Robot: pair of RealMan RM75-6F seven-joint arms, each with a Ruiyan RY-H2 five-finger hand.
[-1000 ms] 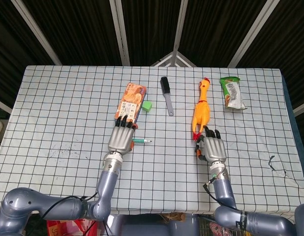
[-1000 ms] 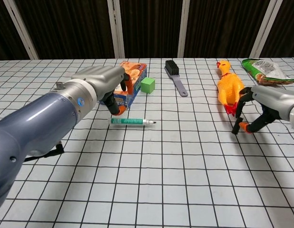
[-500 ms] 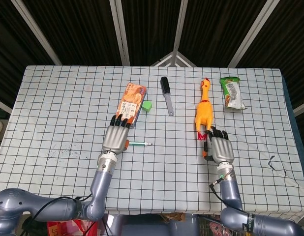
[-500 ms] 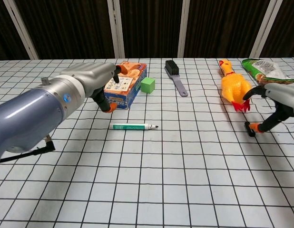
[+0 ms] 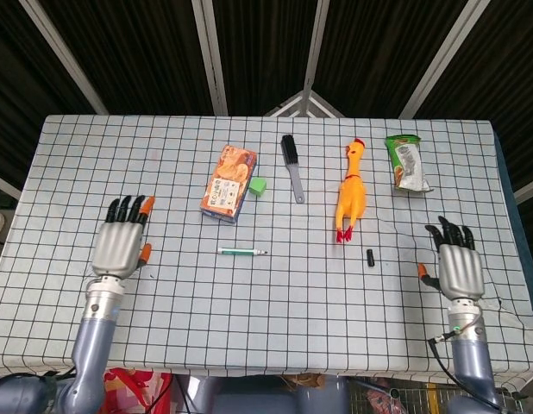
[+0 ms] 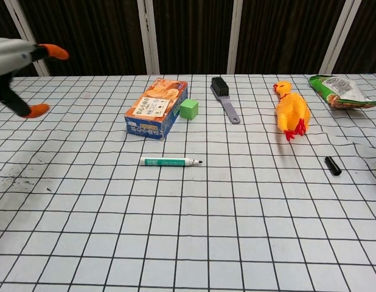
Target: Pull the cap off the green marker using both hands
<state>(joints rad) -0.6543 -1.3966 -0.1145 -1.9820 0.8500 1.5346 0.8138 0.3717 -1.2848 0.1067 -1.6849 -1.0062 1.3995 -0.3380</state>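
The uncapped green marker (image 5: 242,252) lies on the checked desk (image 5: 275,302), its small black cap (image 5: 369,256) well apart. Left hand (image 5: 122,246) and right hand (image 5: 457,266) hold nothing, fingers spread.

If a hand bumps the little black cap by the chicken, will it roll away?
Probably. The black cap looks like a small round tube lying on its side on the flat checked cloth, so a nudge could roll it. It seems tiny and light, so it would likely slide easily and be fiddly to pinch.

Head view overhead; chest view low, facing across table (image 5: 77,172).
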